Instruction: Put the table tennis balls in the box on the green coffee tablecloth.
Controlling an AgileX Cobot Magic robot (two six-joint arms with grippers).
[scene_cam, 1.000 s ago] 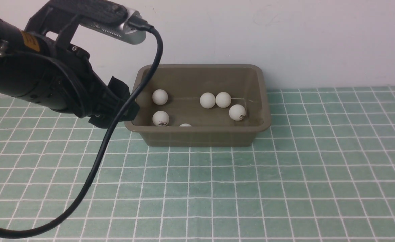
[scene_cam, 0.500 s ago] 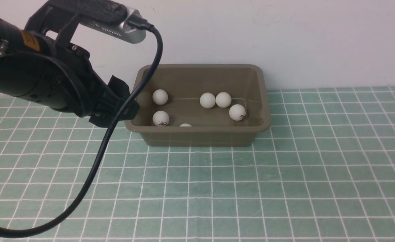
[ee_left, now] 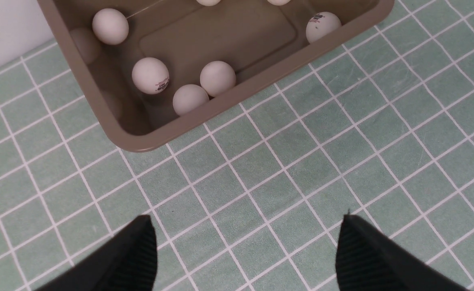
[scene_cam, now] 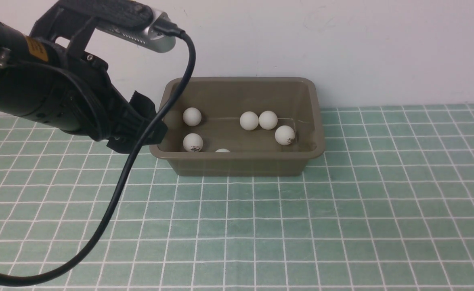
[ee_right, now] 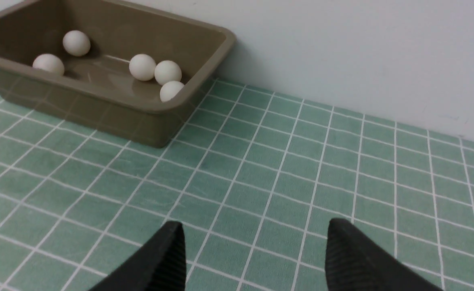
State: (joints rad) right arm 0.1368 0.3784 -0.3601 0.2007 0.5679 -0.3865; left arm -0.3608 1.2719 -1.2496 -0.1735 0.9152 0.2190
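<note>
Front view, your box [scene_cam: 237,163] lies long axis left-to-right on the tablecloth [scene_cam: 342,226], balls [scene_cam: 258,120] inside, both fingers [ee_left: 140,254] pairs spread wide, empty, short of it.

1. Olive-brown box [scene_cam: 237,163]: upright, rounded corners, at the far middle of the cloth.
2. Table tennis balls [scene_cam: 258,120]: matte white, six visible from the front, all inside the box.
3. Green coffee tablecloth [scene_cam: 342,210]: mint green with a white grid, lying flat.

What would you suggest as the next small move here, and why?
Probably lift the left hand away from the box and rest. Both it and the right hand are open and empty, the table tennis balls in view lie inside the box, and none shows on the green tablecloth.
</note>
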